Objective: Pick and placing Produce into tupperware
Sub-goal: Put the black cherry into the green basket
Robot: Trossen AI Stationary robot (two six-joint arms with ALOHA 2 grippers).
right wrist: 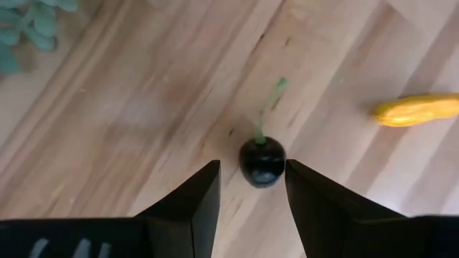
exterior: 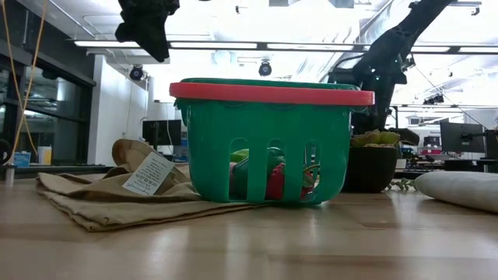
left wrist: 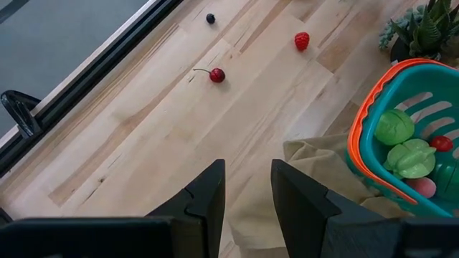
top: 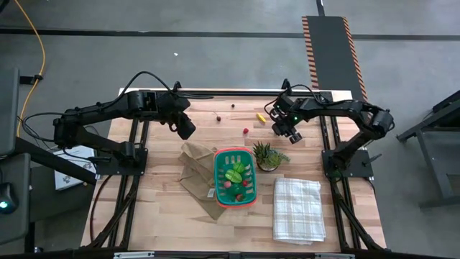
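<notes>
The teal tupperware basket (top: 233,176) with an orange rim stands mid-table, its edge on the brown cloth. It holds green pieces (left wrist: 394,127) and red ones (left wrist: 441,143). A red cherry (left wrist: 217,74), a dark berry (left wrist: 210,18), a red strawberry (left wrist: 302,41) and a yellow piece (right wrist: 416,110) lie on the far part of the table. My right gripper (right wrist: 251,190) is open, with its fingers on either side of a dark cherry (right wrist: 262,161) with a green stem. My left gripper (left wrist: 247,186) is open and empty, high above the table near the brown cloth's far corner. My right gripper comes at the dark cherry from above, one finger on each side of it. A gap shows on one side. The other finger (right wrist: 301,190) stands right at the cherry's edge, and I cannot tell whether it touches.
A spiky green potted plant (top: 266,155) stands right of the basket, close to my right gripper (top: 284,129). A white checked cloth (top: 297,208) lies at the near right. Bare wood lies between my left gripper (top: 185,128) and the far edge.
</notes>
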